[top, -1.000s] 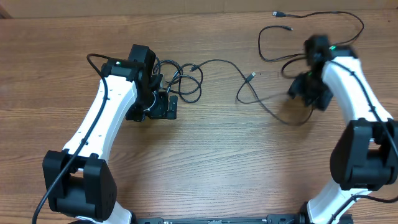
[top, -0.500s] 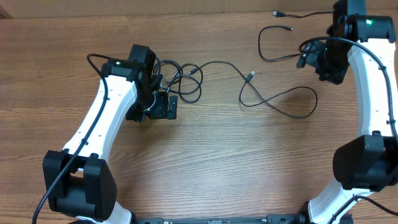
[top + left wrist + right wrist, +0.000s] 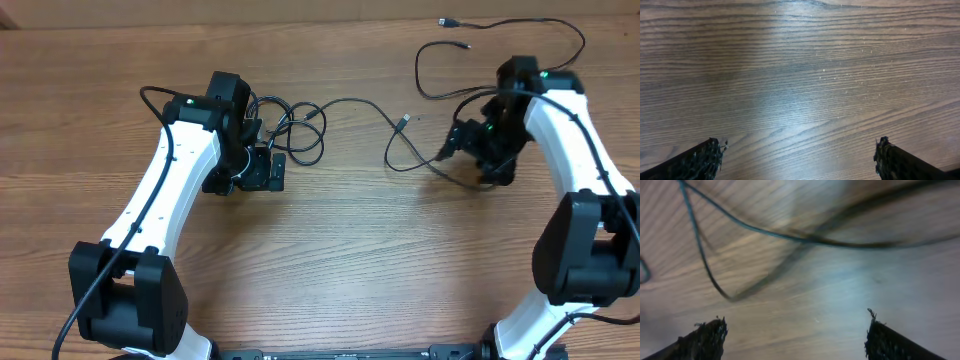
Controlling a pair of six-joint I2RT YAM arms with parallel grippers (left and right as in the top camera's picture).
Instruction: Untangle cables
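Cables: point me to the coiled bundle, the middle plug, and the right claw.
Coiled bundle (image 3: 298, 128), overhead view, on its overlapping loops.
Middle plug (image 3: 402, 121), overhead view, on the cord's tip.
Right claw (image 3: 447, 150), overhead view, between its fingertips.

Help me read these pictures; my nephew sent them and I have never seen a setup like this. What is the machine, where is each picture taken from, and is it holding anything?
These are two white robot arms at a wooden table. The wide picture looks down from above; the two close ones come from a camera on each wrist, the dark tips at the bottom corners being that arm's own fingers. Thin black cables lie on the table: a coiled bundle near the left end effector, and long loose strands near the right end effector. Both end effectors are open and hold nothing. The left wrist view shows only bare wood; the right wrist view shows a blurred strand lying beyond its fingers.
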